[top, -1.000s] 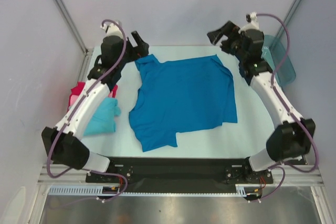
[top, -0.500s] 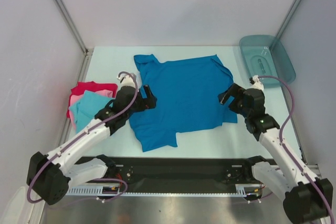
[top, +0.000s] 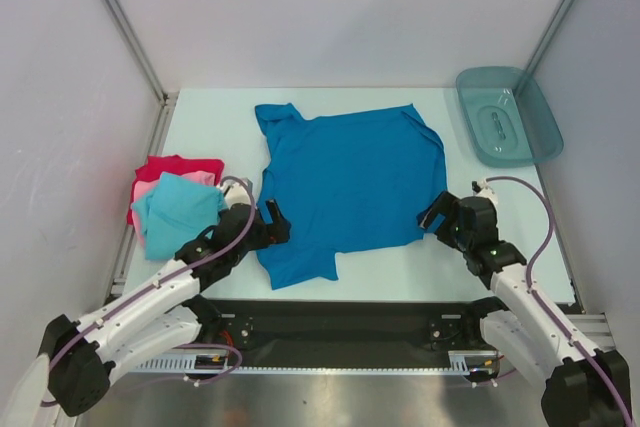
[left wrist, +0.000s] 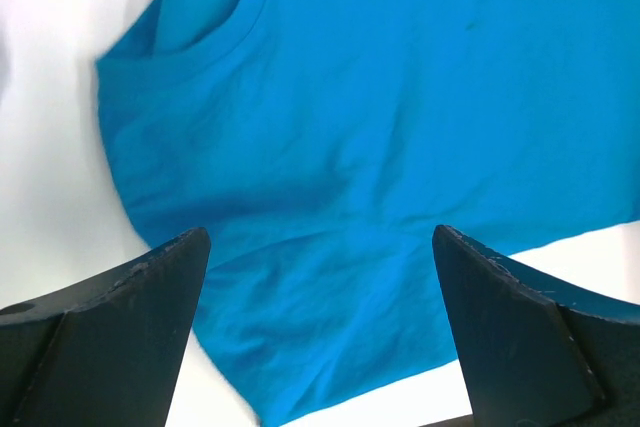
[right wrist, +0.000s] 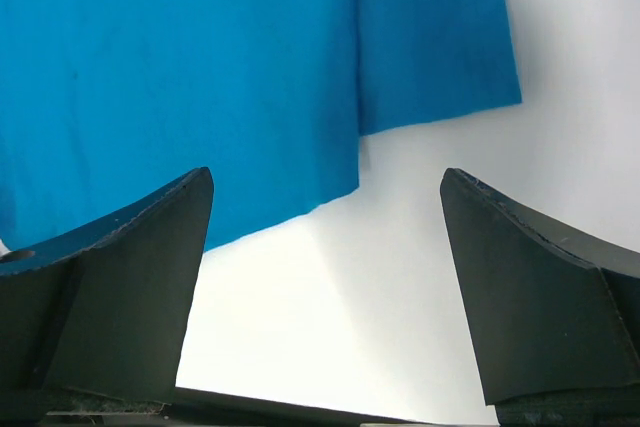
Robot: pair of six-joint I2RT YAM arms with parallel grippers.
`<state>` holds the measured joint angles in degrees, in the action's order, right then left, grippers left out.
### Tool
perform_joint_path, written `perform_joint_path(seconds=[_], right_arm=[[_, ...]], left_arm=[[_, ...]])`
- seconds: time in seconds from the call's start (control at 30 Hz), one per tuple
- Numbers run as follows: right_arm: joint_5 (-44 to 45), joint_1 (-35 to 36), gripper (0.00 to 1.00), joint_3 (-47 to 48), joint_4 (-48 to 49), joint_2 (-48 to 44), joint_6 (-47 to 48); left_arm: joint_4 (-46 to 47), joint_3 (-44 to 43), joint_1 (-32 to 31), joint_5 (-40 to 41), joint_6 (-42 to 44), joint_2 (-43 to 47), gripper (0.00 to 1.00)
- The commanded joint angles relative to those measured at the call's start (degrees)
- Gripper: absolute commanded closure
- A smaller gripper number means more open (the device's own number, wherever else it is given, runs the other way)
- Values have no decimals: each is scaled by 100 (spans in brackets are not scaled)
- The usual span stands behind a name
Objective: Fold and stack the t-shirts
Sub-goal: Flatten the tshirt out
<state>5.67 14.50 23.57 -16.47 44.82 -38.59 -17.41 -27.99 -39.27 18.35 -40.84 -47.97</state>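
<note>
Right now I see both pairs of jaws spread wide, holding nothing. My left gripper [top: 274, 222] is over the near left edge of the medium blue t-shirt [top: 350, 177], which lies spread on the table [top: 430, 269]. My right gripper [top: 436, 217] is at its near right corner. The turquoise t-shirt [top: 178, 209] lies piled on the pink t-shirt [top: 145, 190] and the red t-shirt [top: 178, 164] at the table's left edge.

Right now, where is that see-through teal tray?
In the overhead view, the tray sits at the far right corner of the table, apart from the blue shirt on its left.
</note>
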Motion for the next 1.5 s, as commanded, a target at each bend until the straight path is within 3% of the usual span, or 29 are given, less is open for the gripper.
perform_joint_path(seconds=[0.0, 0.43, 0.87, 1.47], right_arm=[[180, -88, 0, -168, 3, -113, -324], [-206, -1098, 0, -380, 56, 71, -386], [-1314, -1801, 0, -810, 706, 378, -1291], [-1103, -1784, 11, -775, 1594, 1178, -1511]], left_arm=[[-69, 371, -90, 134, -468, 252, 1], [-658, 1111, -204, 187, -785, 1210, 2], [-808, 865, -248, 204, -812, 1246, 2], [-1134, 593, -257, 318, -812, 1475, 3]])
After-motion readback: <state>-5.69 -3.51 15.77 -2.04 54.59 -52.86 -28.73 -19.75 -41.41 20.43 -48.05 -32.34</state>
